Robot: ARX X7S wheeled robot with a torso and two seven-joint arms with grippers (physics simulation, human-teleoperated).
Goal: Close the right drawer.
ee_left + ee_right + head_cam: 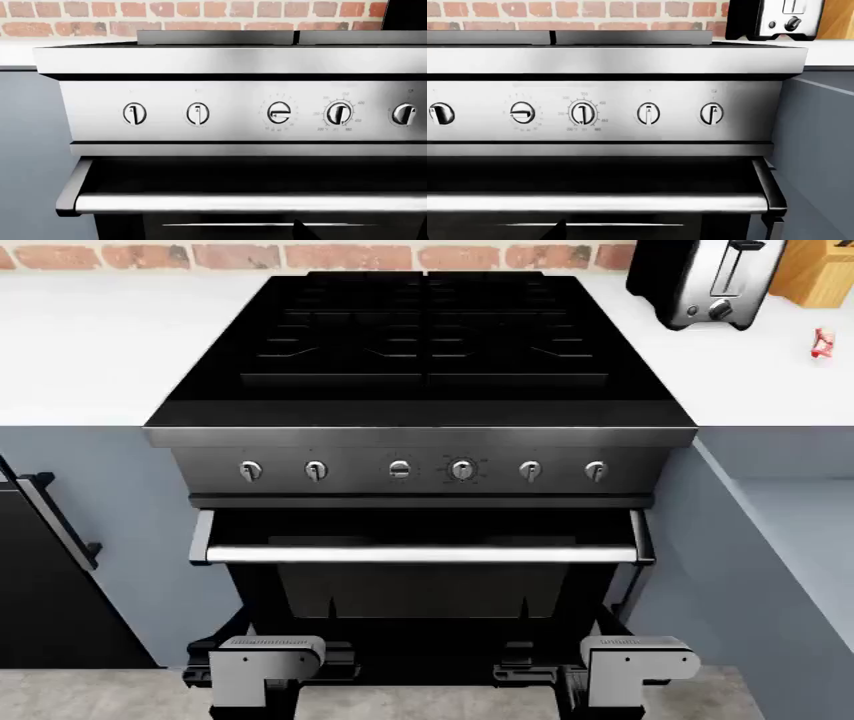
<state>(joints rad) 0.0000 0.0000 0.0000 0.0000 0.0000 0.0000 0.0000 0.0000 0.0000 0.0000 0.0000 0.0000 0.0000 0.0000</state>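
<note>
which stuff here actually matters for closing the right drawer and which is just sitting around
For the job:
- right drawer, blue-grey, pulled out beside the oven

Just there:
- oven door bar handle
- stove knobs
- burner grates
- toaster
- wooden block
- black door at far left
</note>
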